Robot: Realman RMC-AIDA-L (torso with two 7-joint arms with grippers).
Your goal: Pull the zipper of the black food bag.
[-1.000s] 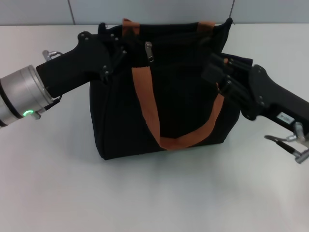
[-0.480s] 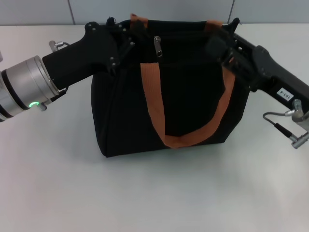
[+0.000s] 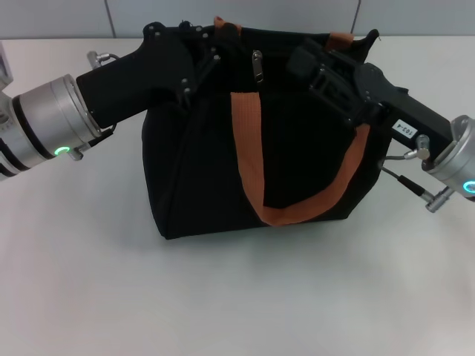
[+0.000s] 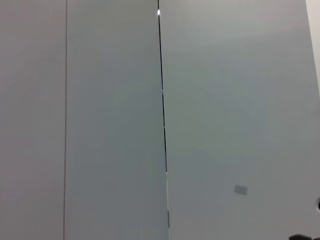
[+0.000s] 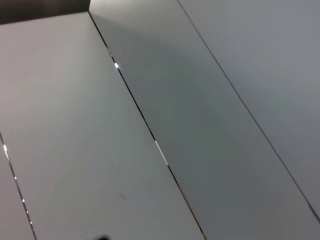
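Observation:
The black food bag point(image 3: 200, 170) stands upright on the white table in the head view, its front orange-brown handle point(image 3: 249, 159) hanging down. The silver zipper pull point(image 3: 257, 66) hangs at the upper front, left of centre. My left gripper point(image 3: 202, 53) is shut on the bag's top left corner. My right gripper point(image 3: 303, 59) is moving in front of the bag, just below its top edge, to the right of the pull, a short way from it. Black on black hides how the right one stands. Both wrist views show only grey panels, no bag.
The white table point(image 3: 223, 297) spreads around the bag. A grey panelled wall point(image 3: 59, 16) runs along its far edge. A cable loop point(image 3: 404, 182) hangs below the right wrist, beside the bag's right side.
The bag has shifted to the right and farther away together with my left gripper. My right gripper has slid left toward the zipper pull.

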